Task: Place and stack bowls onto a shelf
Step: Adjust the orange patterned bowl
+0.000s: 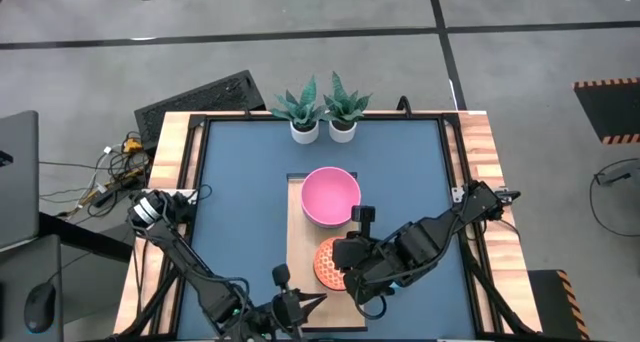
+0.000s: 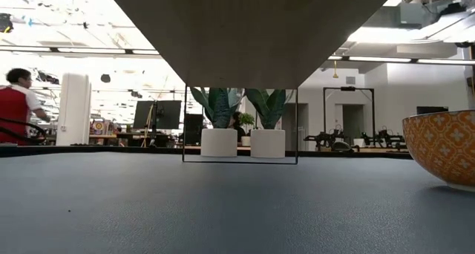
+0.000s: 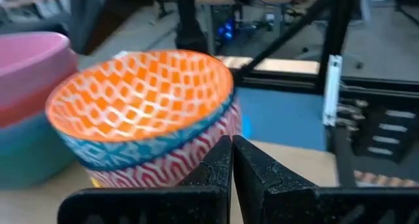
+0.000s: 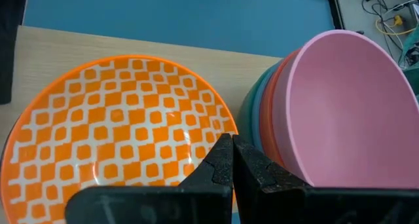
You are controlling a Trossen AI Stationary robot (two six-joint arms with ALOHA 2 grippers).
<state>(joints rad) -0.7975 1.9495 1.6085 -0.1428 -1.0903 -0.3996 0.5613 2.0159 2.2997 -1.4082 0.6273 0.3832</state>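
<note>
From above I see the shelf [image 1: 297,214] raised above the blue surface [image 1: 235,182], carrying the pink bowl [image 1: 331,195] and, just beside it, the orange bowl [image 1: 328,262]. My right gripper [image 1: 352,265] sits over the orange bowl's edge; its wrist view shows the fingers [image 4: 226,165] pressed together. My left gripper [image 1: 290,304] waits at the near end of the shelf, fingers [image 3: 226,168] together too. The left wrist view reveals patterned bowls stacked beneath the orange one, and a teal bowl [image 3: 29,155] under the pink.
</note>
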